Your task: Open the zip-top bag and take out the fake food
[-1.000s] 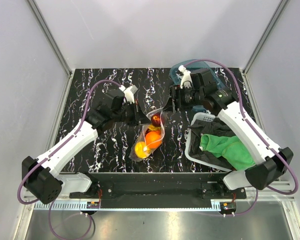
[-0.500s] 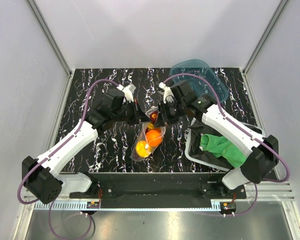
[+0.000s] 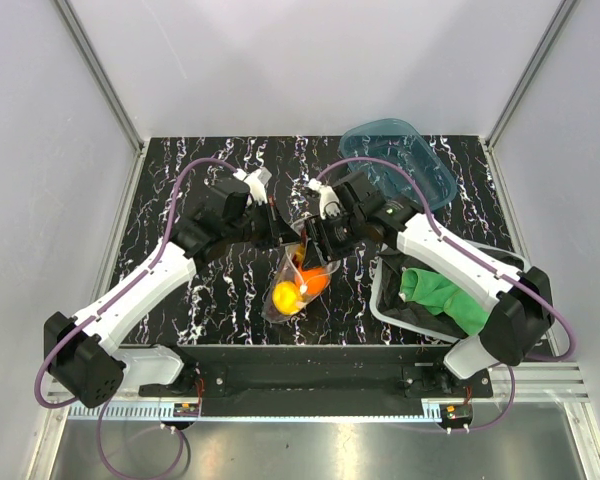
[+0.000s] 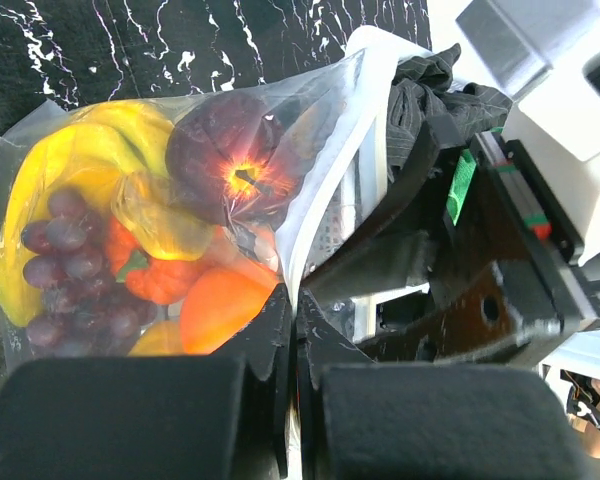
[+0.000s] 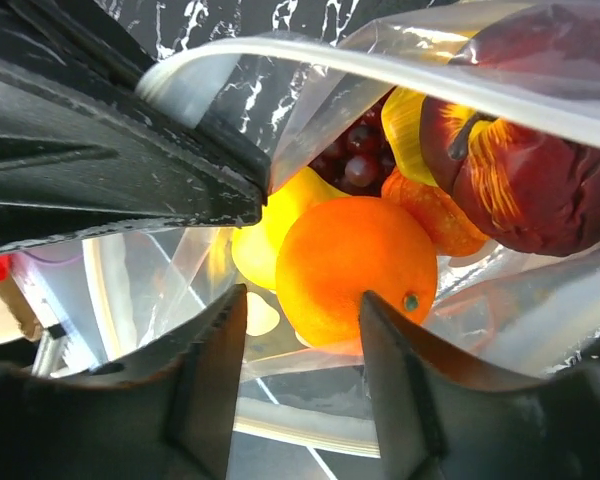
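**Bag pinched from one side, jaws crowded at the middle**

The tabletop (image 3: 230, 310) is walled at 9, 12 and 3 o'clock. Bare marbled surface lies from 9 to 11 o'clock and along the near strip at 6 to 7 o'clock. A blue tub (image 3: 400, 160) fills the 1 o'clock corner and reaches the far edge. A white basket (image 3: 408, 236) holding a green cloth (image 3: 455, 300) takes up the 4 o'clock side, close beside the right arm (image 3: 450, 255).

The zip-top bag (image 3: 302, 268) sits near the centre. Its mouth is raised toward 12 o'clock and its lower end trails toward 6 o'clock. The fake food (image 3: 288, 293) is inside it: the left wrist view shows a banana bunch (image 4: 40, 190), grapes (image 4: 75, 270) and a dark red fruit (image 4: 235, 165), and the right wrist view shows an orange (image 5: 355, 270).

The left jaws come in from 10 o'clock and are pressed together on the bag's rim. The right jaws face them from 2 o'clock, almost touching. They stand apart at the bag's mouth, with the orange beyond their tips. Whether they touch the plastic cannot be told.
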Motion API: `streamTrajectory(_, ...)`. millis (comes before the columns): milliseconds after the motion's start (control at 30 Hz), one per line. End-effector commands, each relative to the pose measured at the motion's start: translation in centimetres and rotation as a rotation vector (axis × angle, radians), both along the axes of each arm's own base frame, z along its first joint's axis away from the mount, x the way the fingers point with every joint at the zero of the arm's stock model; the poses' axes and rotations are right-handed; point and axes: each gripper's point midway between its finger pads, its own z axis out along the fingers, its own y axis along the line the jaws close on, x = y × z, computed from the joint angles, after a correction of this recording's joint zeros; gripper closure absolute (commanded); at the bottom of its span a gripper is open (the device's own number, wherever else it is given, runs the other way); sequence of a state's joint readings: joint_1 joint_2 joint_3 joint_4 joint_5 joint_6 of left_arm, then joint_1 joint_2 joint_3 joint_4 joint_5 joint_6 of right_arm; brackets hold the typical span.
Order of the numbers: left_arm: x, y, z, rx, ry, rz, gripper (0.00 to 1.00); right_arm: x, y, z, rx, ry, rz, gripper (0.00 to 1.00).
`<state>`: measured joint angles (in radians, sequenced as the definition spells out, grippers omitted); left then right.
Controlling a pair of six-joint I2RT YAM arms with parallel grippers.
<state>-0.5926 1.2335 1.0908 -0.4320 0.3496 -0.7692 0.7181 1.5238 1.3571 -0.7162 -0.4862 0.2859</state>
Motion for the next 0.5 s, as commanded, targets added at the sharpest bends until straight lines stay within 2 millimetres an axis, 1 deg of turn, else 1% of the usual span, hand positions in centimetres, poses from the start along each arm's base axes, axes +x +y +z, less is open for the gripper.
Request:
streamTrajectory(0, 1.0, -0.6, 3.3, -0.066, -0.098, 0.017, 1.0, 0.0, -0.1, -1.4, -0.052, -0.024, 0.026, 0.4)
streamTrajectory(133, 0.9, -0.5, 3.3, -0.067, -0.101, 0.018, 1.0, -0.4, -0.3, -3.0, -0.087, 0.004, 0.027, 0.35)
streamTrajectory(233, 0.9, -0.6, 3.3, -0.067, -0.101, 0.019, 1.0, -1.0, -0.5, -3.9, -0.109, 0.013, 0.032, 0.29)
streamTrajectory(267, 0.9, -0.6, 3.3, -0.068, -0.101, 0.021, 1.0, -1.3, -0.5, -3.8, -0.108, 0.006, 0.035, 0.26)
streamTrajectory(400, 1.0, -0.6, 2.7, -0.067, -0.091, 0.025, 1.0, -1.9, -0.5, -4.7, -0.123, 0.004, 0.033, 0.17)
streamTrajectory(467, 1.1, -0.7, 2.7, -0.074, -0.092, 0.028, 1.0, -2.2, -0.5, -5.5, -0.129, 0.017, 0.031, 0.11)
